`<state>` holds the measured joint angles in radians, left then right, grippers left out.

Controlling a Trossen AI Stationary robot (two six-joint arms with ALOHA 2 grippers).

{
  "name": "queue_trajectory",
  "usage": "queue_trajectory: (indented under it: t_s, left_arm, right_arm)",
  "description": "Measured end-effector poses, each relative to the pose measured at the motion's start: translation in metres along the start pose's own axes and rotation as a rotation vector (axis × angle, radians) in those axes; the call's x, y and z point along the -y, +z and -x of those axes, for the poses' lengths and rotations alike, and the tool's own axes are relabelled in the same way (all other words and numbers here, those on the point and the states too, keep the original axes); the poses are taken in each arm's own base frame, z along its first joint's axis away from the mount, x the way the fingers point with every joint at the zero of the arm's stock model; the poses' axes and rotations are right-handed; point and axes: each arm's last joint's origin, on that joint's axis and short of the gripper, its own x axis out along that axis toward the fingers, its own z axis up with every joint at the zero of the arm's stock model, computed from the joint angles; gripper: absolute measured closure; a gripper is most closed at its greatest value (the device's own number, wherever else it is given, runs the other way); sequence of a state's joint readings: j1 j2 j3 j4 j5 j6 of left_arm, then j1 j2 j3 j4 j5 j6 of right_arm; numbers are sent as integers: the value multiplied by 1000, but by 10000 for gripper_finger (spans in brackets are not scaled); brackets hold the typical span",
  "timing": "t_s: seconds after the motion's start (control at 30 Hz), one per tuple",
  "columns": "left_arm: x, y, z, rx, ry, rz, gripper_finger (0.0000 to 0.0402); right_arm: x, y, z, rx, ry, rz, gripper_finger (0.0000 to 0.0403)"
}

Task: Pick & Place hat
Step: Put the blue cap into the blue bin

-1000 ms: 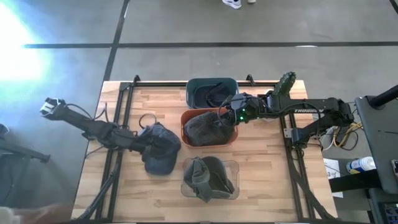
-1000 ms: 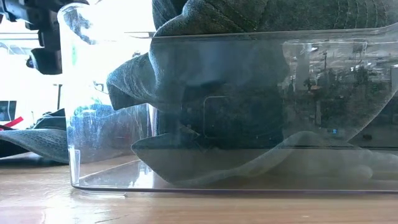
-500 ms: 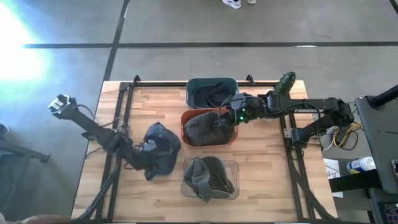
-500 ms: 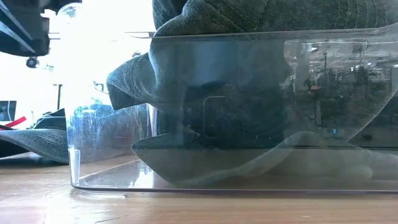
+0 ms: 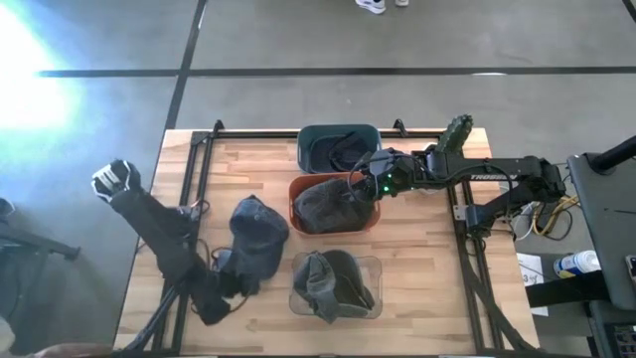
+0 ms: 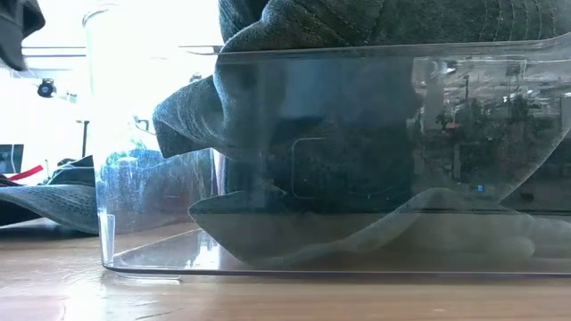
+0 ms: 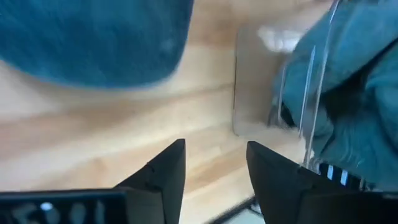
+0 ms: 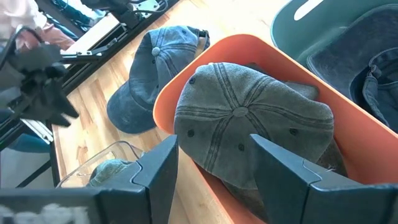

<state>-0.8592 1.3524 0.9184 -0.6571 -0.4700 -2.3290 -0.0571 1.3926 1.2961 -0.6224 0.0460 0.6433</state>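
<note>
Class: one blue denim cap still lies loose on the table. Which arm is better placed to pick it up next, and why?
Probably the left. Its open left gripper sits beside the blue denim cap, with nothing between. The right gripper hovers open over the grey cap in the orange bin, which stands between it and the loose cap.

- The wooden bench (image 5: 427, 268) has a black metal frame (image 5: 467, 268) running along its sides.
- The grey floor (image 5: 298, 40) beyond it is crossed by dark lines.
- A pair of white shoes (image 5: 378, 6) shows at the far edge of the floor.
- A bottle (image 5: 569, 264) and cables (image 5: 542, 214) lie on the right, off the bench.
</note>
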Motion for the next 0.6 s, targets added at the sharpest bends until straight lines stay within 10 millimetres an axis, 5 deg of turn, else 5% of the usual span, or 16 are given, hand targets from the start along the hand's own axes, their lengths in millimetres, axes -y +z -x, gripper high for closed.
queue_trajectory:
  t_s: [0.37,0.6]
  left_arm:
    - [-7,-20,-34,-10,99,-25,234]
    - [-21,-12,-42,93,242,-93,234]
  right_arm:
    - [0,0,0,1,1,0,213]
    - [0,0,0,3,2,0,213]
